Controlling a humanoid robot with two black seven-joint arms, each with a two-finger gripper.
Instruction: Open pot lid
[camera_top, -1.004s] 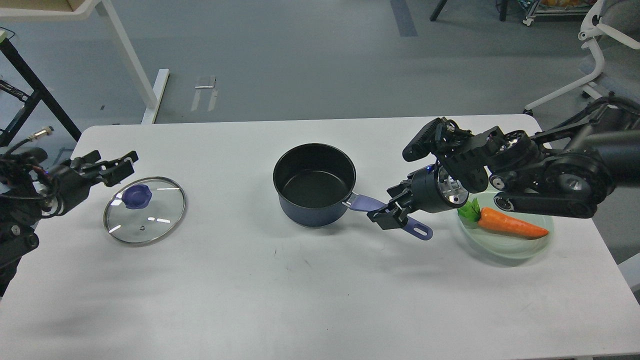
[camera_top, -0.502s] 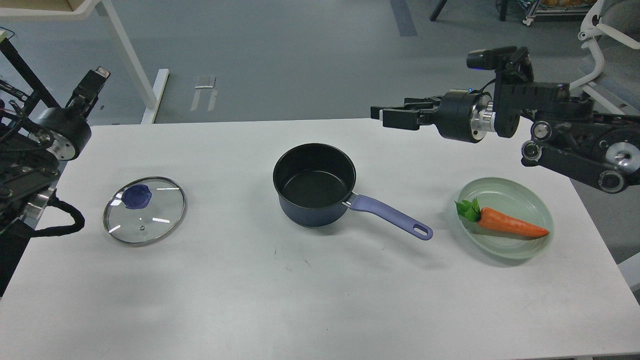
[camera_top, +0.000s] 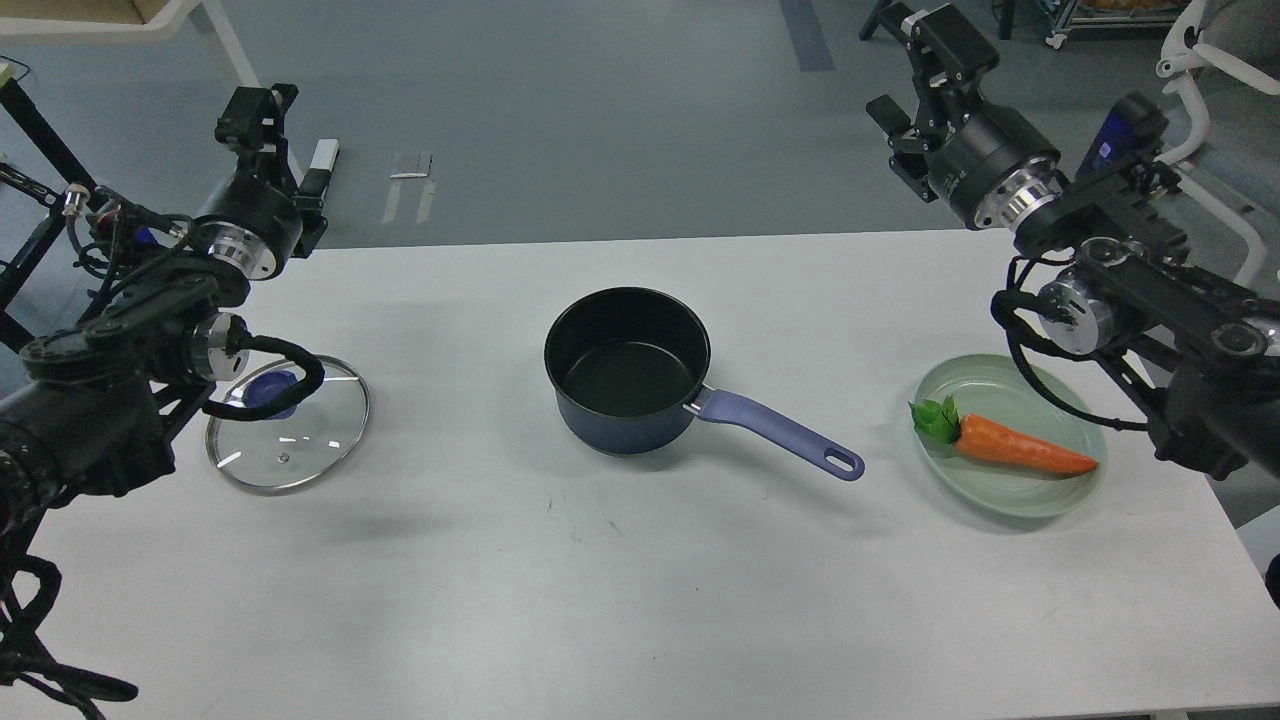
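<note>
The navy-blue pot (camera_top: 625, 375) stands uncovered at the table's middle, its black inside showing. Its purple handle (camera_top: 775, 432) points right and toward me. The glass lid (camera_top: 300, 440) lies flat on the table at the left, purple knob (camera_top: 270, 390) up, partly behind my left arm's cable. My left gripper (camera_top: 256, 108) is raised above the table's far left edge, pointing away, holding nothing. My right gripper (camera_top: 932, 35) is raised high over the far right, also holding nothing. Both are dark and seen from behind, so the finger gaps are unclear.
A pale green glass plate (camera_top: 1040, 495) with a toy carrot (camera_top: 1020, 450) sits at the right, just under my right arm. The white table (camera_top: 640, 600) ends at a grey floor; a white desk leg (camera_top: 250, 90) stands far left.
Both arms have lifted up and away: the right gripper left the pot handle and rose to the far right, the left rose from beside the lid. Pot and lid have not moved.
</note>
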